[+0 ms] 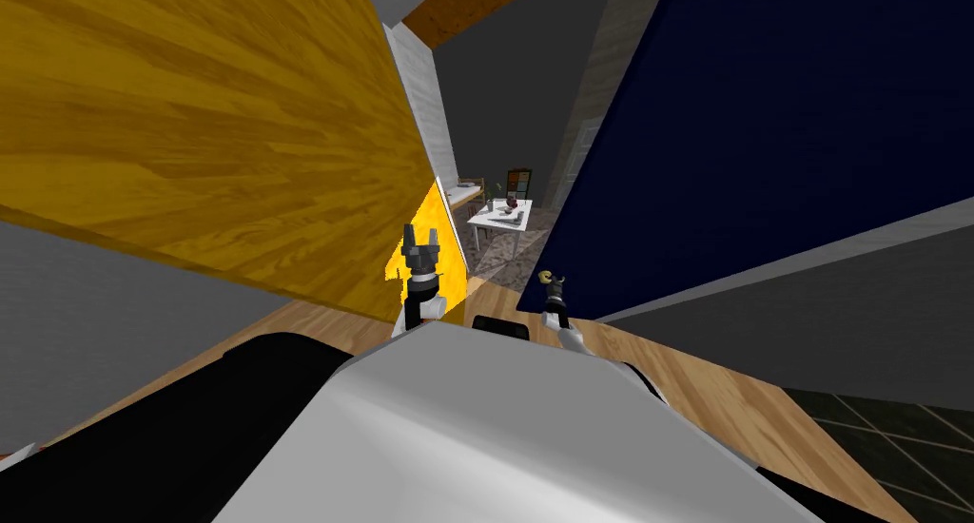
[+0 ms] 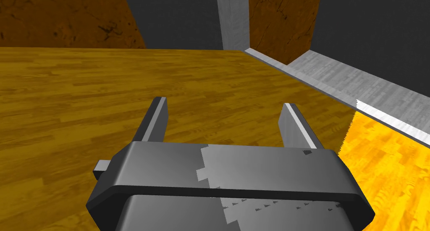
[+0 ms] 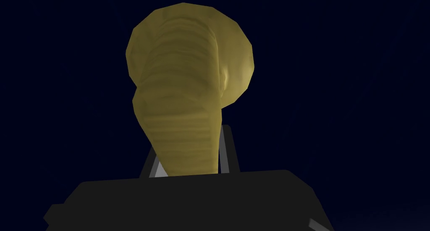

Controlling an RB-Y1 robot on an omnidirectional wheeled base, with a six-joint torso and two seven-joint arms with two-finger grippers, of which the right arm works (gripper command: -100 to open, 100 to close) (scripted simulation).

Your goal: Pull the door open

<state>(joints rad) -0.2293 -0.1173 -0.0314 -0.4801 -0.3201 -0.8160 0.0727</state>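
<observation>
My head view splays hard toward its corners, a jagged-edged bright patch falls on the otherwise shaded yellow wooden surface beside my left gripper, and my right wrist view is dim around the dull-gold knob.

Door: plain dark navy panel, flat, on my right, w/ an open gap along its handle-side edge. Handle: dull brass-yellow, ribbed stem widening to a rounded head, sticks out from the navy face near that edge. Stem sits pinched btwn right gripper fingers.
</observation>
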